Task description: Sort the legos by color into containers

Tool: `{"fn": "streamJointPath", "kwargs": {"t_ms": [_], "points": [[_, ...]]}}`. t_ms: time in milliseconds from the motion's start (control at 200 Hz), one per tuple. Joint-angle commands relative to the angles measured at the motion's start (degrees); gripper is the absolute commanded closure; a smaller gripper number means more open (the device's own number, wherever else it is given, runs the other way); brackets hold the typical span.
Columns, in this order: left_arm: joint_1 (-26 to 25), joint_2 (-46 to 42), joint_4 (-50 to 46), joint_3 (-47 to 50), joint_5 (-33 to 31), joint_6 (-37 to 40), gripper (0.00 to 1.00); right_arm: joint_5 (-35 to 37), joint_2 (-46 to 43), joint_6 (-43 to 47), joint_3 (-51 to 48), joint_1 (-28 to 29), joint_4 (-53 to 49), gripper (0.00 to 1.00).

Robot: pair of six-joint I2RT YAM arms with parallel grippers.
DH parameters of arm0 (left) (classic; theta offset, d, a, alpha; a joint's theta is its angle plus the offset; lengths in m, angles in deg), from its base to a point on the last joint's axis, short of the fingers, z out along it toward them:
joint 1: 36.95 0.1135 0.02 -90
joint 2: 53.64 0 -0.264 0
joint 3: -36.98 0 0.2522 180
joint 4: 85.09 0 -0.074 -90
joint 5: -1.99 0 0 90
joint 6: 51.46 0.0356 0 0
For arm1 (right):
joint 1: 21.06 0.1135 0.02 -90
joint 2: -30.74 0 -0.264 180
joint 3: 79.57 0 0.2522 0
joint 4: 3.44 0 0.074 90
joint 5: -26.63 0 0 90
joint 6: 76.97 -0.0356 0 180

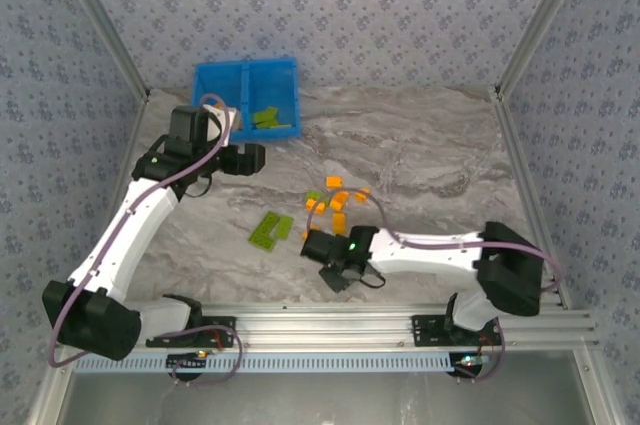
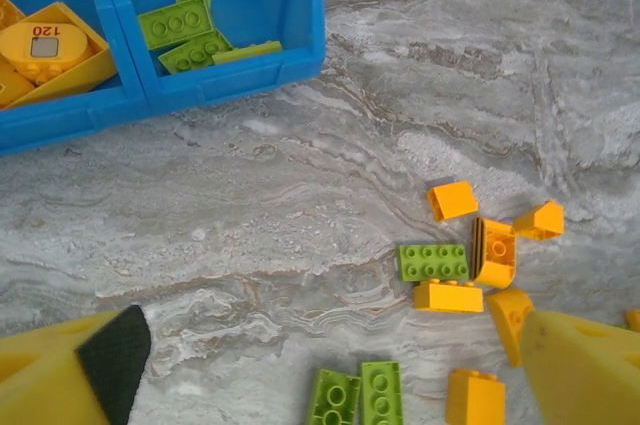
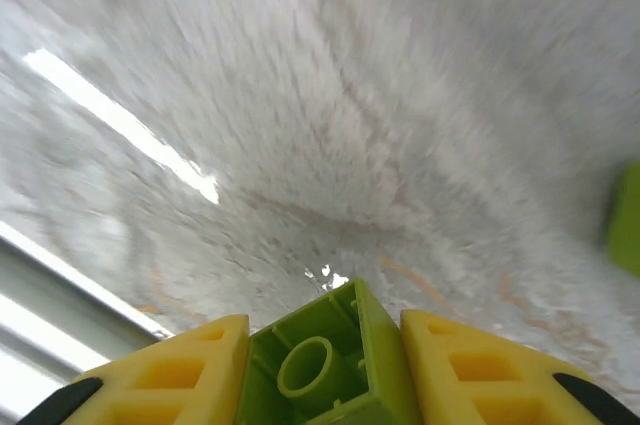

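Legos [image 1: 335, 200]: orange ones are sitting loose in the middle of the desk [image 1: 440, 155]
Right fingers [image 3: 180, 375]: clamping a green brick [image 3: 325, 370] near the front edge
Left fingers [image 2: 60, 375]: hanging spread wide, gripping nothing
Bin [image 1: 215, 75]: lying far-left of that brick, with greens piling in its right half. Left arm's sitting nearer.

Green brick [image 3: 320, 375] cut off below; blurry sliver [image 3: 626, 220], perhaps another.
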Motion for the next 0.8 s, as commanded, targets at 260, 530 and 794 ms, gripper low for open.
{"fn": "streamJointPath", "kwargs": {"t_ms": [260,530,794], "points": [[-0.5,-12.2,-3.5,2.7,0.1,-4.9,0.01,-3.2,15.7,11.6,35.8,-21.2,10.9,0.65],[-0.7,-17.2,-8.7,4.8,-1.7,-6.3,0.01,-4.2,44.8,16.5,70.9,-26.0,3.8,0.64],[-0.8,-18.2,-11.4,5.6,-3.1,-5.9,0.01,-3.7,61.6,15.5,90.2,-27.0,6.7,0.64]]}}
